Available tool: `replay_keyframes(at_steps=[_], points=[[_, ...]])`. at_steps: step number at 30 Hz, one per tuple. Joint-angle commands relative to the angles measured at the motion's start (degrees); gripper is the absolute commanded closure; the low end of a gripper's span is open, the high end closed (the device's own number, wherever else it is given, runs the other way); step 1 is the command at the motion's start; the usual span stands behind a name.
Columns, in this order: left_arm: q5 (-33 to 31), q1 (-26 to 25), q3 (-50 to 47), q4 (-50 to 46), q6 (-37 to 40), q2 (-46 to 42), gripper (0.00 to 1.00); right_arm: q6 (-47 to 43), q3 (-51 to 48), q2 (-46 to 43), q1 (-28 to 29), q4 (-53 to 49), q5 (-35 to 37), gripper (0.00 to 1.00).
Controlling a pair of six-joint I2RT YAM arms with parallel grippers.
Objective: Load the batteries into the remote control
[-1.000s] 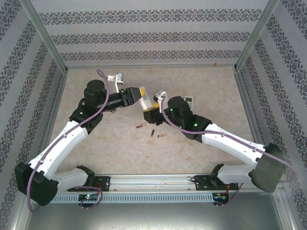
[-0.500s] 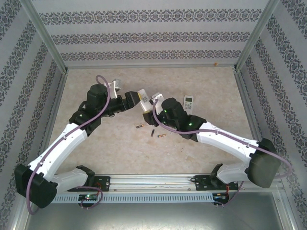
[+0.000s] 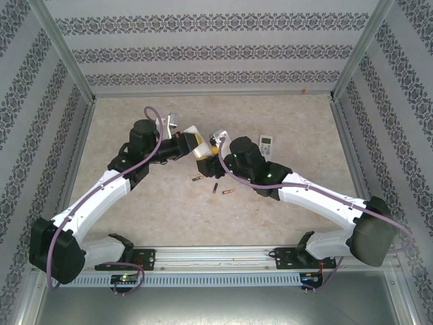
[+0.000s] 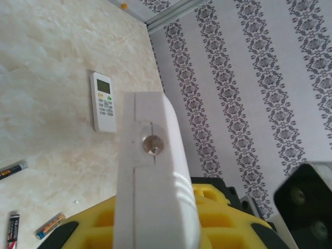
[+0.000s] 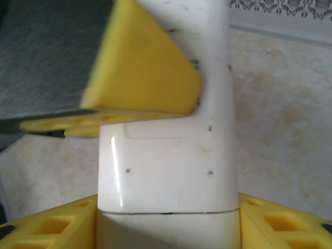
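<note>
**Top view:** We see both arms meet over the middle of the surface [image 3: 176,217]. The left hand [image 3: 192,143] and right hand [image 3: 212,150] are on opposite sides of the white remote control [image 3: 201,150]. Three batteries [image 3: 214,187] lie loose on the surface just in front of them, none loaded yet. A second remote [image 3: 267,144] rests face up beside the right arm.

**Left wrist:** We look along the remote control [image 4: 150,171], clamped edge-on between the yellow fingers [image 4: 223,207]. The left hand is closed tight on it. Beyond it, the second remote [image 4: 104,101] and the batteries [image 4: 50,225] lie on the surface.

**Right wrist:** The remote control [image 5: 166,171] sits between the right hand's pads [image 5: 46,225], with one of the left hand's fingers pressed to it farther up. We cannot tell whether the right hand is gripping the remote or merely flanking it. A faint seam across the white shell may be the battery cover, in place by the look of it.

We judge this to be a hand-to-hand regrasp ahead of opening the compartment. To do it well, one hand should hold firm until the other has fully settled or let go. The smooth shell could twist in a narrow pinch, so the move wants to be slow. The cover side should be kept free of fingers.
</note>
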Motion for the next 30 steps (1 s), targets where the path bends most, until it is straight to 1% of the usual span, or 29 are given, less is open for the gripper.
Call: replay_keyframes(at_steps=[1,2,3,5,6,8,12,16,19,21,24,26,28,29,30], points=[[-1.1,0.9,-1.3,6.9,4.2,-4.1,0.89,18.9,1.3,-1.9,-1.9,1.7,-0.1,0.23],[-2.1,1.0,-2.0,7.3,6.4,-4.9,0.9,26.4,0.5,-2.6,-3.1,2.2,-0.3,0.18],[-3.5,1.0,-2.9,7.6,8.6,-5.7,0.91,34.6,-1.1,-3.2,-4.1,3.9,-0.3,0.16],[-6.0,1.0,-4.4,8.1,11.8,-7.1,0.94,43.7,-4.5,-3.5,-5.3,9.5,-1.7,0.15],[-6.9,1.1,-5.0,8.3,12.7,-7.7,0.96,46.1,-5.6,-3.4,-5.6,11.8,-2.8,0.15],[-7.5,1.1,-5.9,9.6,12.7,-8.6,0.98,47.1,-5.7,-2.7,-5.6,13.0,-4.2,0.17],[-6.1,1.1,-6.5,11.5,11.4,-8.4,0.98,49.5,-6.0,-0.1,-5.4,17.6,-7.8,0.33],[-5.7,1.2,-7.3,13.0,9.2,-8.0,0.98,51.8,-5.3,2.6,-5.3,21.8,-10.8,0.41],[-5.9,1.6,-7.8,13.8,6.4,-8.0,0.98,52.0,-4.6,4.2,-5.1,23.1,-11.9,0.51],[-5.7,2.3,-8.3,14.8,3.9,-8.1,0.98,52.4,-5.0,4.9,-5.0,23.7,-12.2,0.55],[-4.0,4.6,-10.2,19.5,-2.1,-8.1,0.98,52.7,-6.1,5.5,-4.8,25.2,-12.3,0.62],[-2.7,6.4,-12.3,25.0,-7.2,-8.0,0.98,52.7,-6.8,6.0,-4.6,26.0,-12.4,0.64],[-1.6,8.1,-13.9,29.9,-11.6,-7.8,0.98,52.6,-7.3,6.5,-4.4,26.3,-12.4,0.64],[-1.3,8.5,-14.3,31.0,-12.7,-7.7,0.98,52.5,-7.3,6.8,-4.4,26.6,-12.4,0.63],[-1.1,8.8,-14.7,31.5,-13.2,-7.8,0.98,52.5,-7.3,7.0,-4.2,26.9,-12.5,0.6]])
